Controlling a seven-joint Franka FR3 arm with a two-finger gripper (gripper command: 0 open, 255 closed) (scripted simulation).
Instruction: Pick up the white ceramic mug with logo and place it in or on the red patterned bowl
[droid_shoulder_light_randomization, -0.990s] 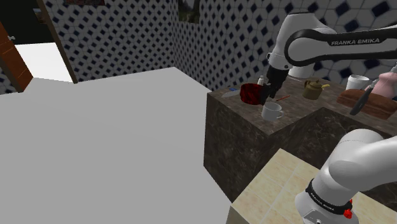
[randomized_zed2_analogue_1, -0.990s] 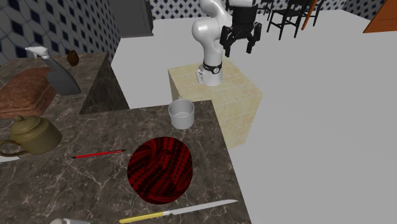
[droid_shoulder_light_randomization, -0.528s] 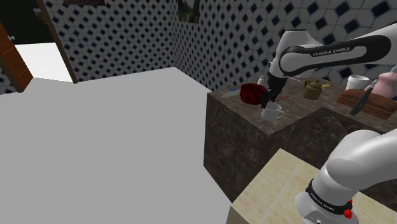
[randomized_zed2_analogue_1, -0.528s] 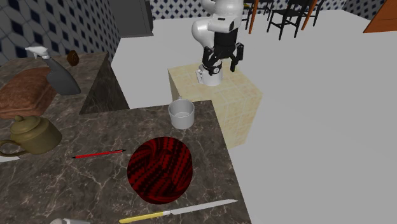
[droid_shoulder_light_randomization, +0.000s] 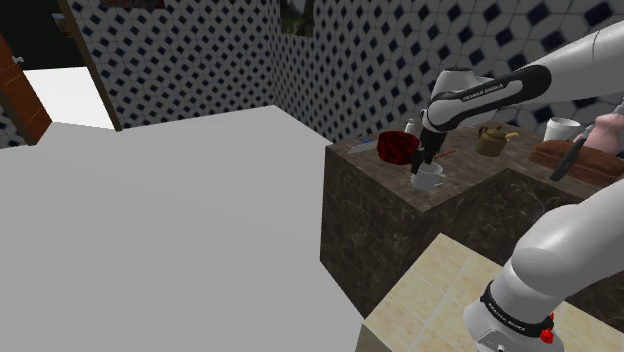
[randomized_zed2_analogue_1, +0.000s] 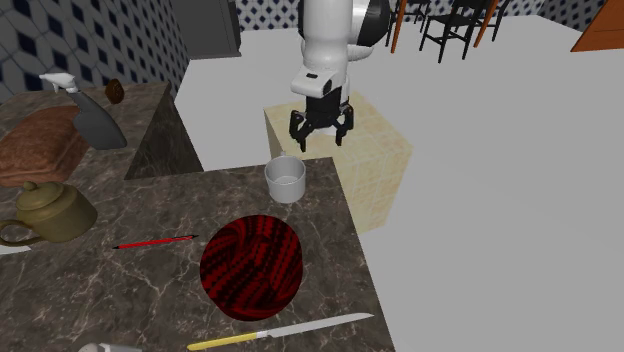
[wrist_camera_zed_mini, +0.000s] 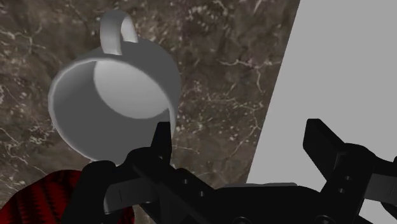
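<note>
A plain white mug (randomized_zed2_analogue_1: 285, 179) stands upright near the corner of the dark marble counter (randomized_zed2_analogue_1: 330, 225); I make out no logo on it. The red and black patterned bowl (randomized_zed2_analogue_1: 252, 266) sits on the same counter, a short way from the mug. My gripper (randomized_zed2_analogue_1: 320, 138) hangs open just above the mug, a little to its side by the counter's edge. In the wrist view the mug (wrist_camera_zed_mini: 114, 102) lies beyond one finger (wrist_camera_zed_mini: 162, 137), its handle pointing away, and the bowl's rim (wrist_camera_zed_mini: 38, 197) shows beside it. The shoulder view shows the gripper (droid_shoulder_light_randomization: 420, 165) right over the mug (droid_shoulder_light_randomization: 428, 178), with the bowl (droid_shoulder_light_randomization: 397, 147) behind.
On the counter lie a red pencil (randomized_zed2_analogue_1: 155, 241), a yellow-handled knife (randomized_zed2_analogue_1: 285, 332), a brass teapot (randomized_zed2_analogue_1: 50, 212), a spray bottle (randomized_zed2_analogue_1: 85, 110) and a brown lump (randomized_zed2_analogue_1: 40, 145). The tan stand (randomized_zed2_analogue_1: 385, 150) is just past the counter's edge, with grey floor beyond.
The arm has swung down and toward the counter, lowering the gripper from well above to just over the mug. The fingers stay open. Mug and bowl have not moved.
</note>
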